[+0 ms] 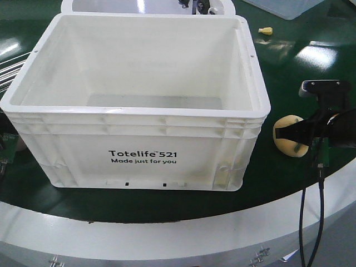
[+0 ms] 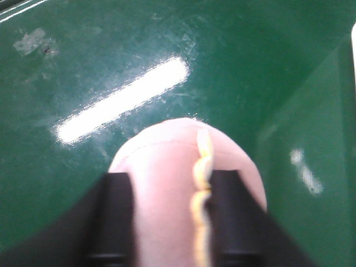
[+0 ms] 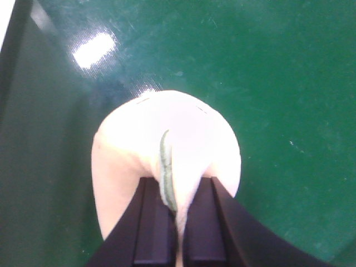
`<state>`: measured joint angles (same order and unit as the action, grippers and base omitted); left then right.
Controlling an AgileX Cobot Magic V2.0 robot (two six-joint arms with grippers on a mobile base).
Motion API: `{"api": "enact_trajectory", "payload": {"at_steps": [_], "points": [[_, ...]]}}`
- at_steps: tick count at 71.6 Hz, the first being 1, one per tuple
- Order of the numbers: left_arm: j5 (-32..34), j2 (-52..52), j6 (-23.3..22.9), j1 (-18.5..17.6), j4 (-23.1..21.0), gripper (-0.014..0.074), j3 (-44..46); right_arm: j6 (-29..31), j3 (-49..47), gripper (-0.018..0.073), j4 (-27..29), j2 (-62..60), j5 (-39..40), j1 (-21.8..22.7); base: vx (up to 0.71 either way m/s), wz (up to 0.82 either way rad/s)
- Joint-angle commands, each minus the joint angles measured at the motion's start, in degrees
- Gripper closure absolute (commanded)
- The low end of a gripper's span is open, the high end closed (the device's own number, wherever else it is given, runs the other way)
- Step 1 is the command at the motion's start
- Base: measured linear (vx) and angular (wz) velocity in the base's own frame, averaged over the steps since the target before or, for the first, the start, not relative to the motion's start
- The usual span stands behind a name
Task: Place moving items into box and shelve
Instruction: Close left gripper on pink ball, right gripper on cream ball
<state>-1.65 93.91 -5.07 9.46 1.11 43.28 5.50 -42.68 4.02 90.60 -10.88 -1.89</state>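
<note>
The white box (image 1: 144,158), printed "Totelife 521", stands open in the middle of the green table, and the part of its floor that shows is bare. To its right, on the table, lies a pale yellow soft item (image 1: 285,143) with my right gripper (image 1: 297,135) on it. The right wrist view shows that gripper (image 3: 177,183) shut on the cream item (image 3: 167,117), pinching it at its green seam. My left gripper (image 2: 169,178) is partly open over a pink soft item (image 2: 167,150) with a yellow frilled seam, low over the green surface. In the front view the left arm barely shows at the left edge.
A small yellow piece (image 1: 266,30) lies at the back right, near a translucent bin (image 1: 289,8). A white container (image 1: 83,4) sits behind the box. Metal rods (image 1: 11,72) lie at the left. The table's grey rim (image 1: 167,236) curves along the front, and black cables (image 1: 311,222) hang over it.
</note>
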Motion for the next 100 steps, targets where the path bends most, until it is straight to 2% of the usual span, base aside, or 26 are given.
{"api": "enact_trajectory", "payload": {"at_steps": [1,3,5,29,57,100], "points": [[-0.54,-0.94,-0.05,-0.13,0.07,0.0521,1.16,0.42,-1.46,0.0575,-0.37,-1.61,2.99,0.37,0.00,0.00],[-0.60,-0.92,-0.05,-0.13,0.07,0.0593,1.16,0.42,-1.46,0.0575,-0.43,-1.61,2.99,0.37,0.00,0.00],[-0.60,-0.84,-0.05,-0.13,0.07,0.0626,1.16,0.42,-1.46,0.0575,-0.49,-1.61,2.93,0.37,0.00,0.00],[-0.40,-1.39,-0.11,-0.13,0.02,0.0625,1.16,0.42,-1.46,0.0575,-0.49,-1.61,2.92,0.37,0.00,0.00],[3.78,-7.47,-0.11,-0.13,0.02,0.0622,1.16,0.42,-1.46,0.0575,-0.49,-1.61,3.37,0.37,0.00,0.00],[11.42,-15.11,-0.04,-0.13,0.02,0.0623,1.16,0.93,-1.51,0.0575,-1.92,-1.74,13.47,0.37,0.00,0.00]]}}
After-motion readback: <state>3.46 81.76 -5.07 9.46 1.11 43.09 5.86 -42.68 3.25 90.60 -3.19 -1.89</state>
